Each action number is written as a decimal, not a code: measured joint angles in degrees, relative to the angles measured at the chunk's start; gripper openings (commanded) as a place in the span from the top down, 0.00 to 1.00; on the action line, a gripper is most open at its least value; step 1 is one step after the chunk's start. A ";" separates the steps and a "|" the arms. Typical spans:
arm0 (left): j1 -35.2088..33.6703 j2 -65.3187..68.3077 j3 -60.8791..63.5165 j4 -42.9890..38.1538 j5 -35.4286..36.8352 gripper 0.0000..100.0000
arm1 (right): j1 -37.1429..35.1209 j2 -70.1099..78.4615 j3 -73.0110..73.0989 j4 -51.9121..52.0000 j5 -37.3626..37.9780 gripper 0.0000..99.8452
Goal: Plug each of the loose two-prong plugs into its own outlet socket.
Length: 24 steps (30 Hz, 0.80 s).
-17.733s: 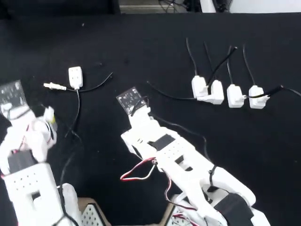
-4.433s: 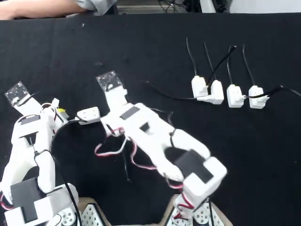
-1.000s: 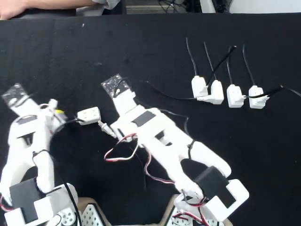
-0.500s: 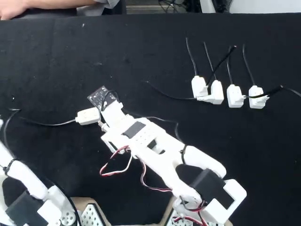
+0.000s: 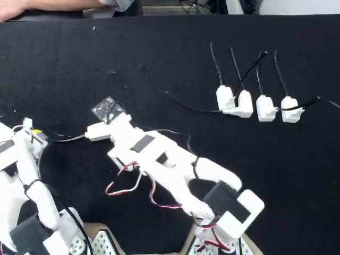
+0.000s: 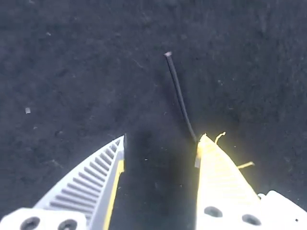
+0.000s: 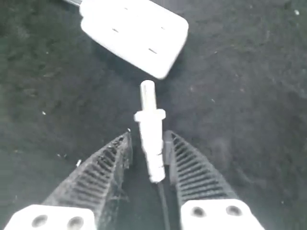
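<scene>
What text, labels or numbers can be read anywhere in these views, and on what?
None readable.
outlet socket: slots only, no print.
plug between the right gripper fingers: blank.
patterned plate on that arm: speckles, no letters.
row of plugged sockets: too small to tell.

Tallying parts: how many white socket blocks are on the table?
5. A row at far right: first socket block, second, third, fourth. The fifth lies just ahead of the plug in the right gripper.
</scene>
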 measured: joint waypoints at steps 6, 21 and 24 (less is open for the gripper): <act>3.08 0.00 3.43 -3.69 0.00 0.76 | 1.14 0.97 -0.97 1.49 4.40 0.99; 13.19 -0.18 5.45 -3.96 1.76 0.76 | 19.34 -22.24 -11.96 29.98 40.18 0.99; 13.27 -0.18 5.45 -3.96 1.76 0.76 | 19.34 -22.24 -11.43 33.49 45.98 0.99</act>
